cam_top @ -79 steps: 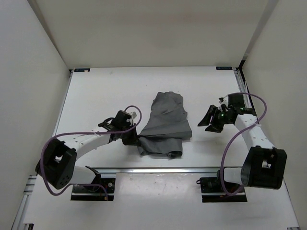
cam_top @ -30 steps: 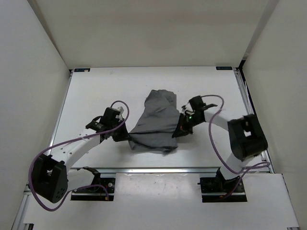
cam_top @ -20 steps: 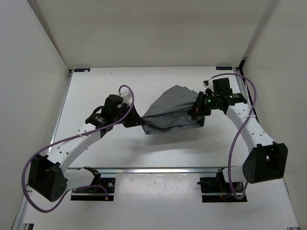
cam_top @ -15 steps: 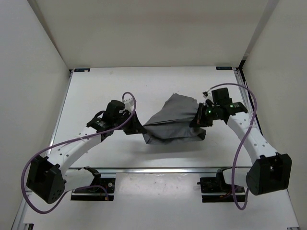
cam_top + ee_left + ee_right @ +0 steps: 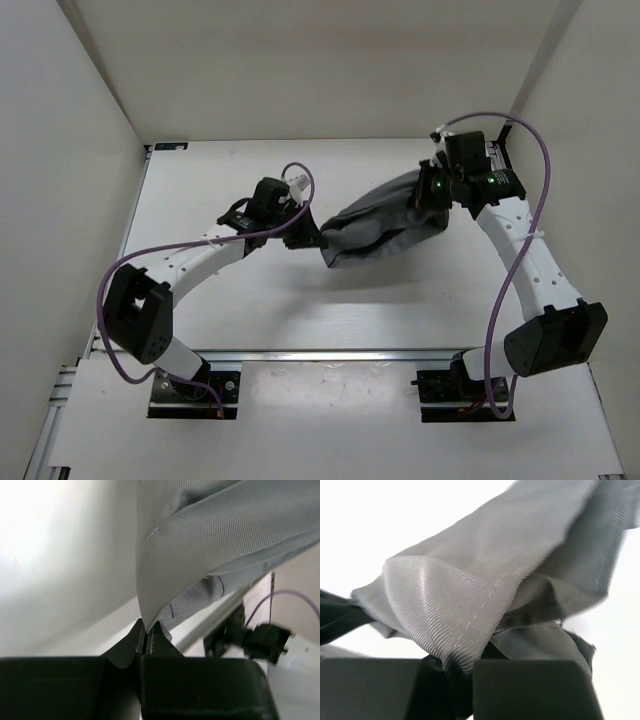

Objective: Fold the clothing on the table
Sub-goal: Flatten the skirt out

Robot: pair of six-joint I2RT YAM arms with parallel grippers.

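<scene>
Left claw (image 5: 318,238) clenched on one end of clothing (image 5: 385,222), fabric fanning out to its right. Strung sagging between both claws, lifted off table (image 5: 200,190). Right claw (image 5: 425,196) clamped on the bunched other end. Counted: one clothing, two claws, two purple cables (image 5: 299,167), one looping behind each claw. Rail (image 5: 330,352) well back of both, toward the bases.
</scene>
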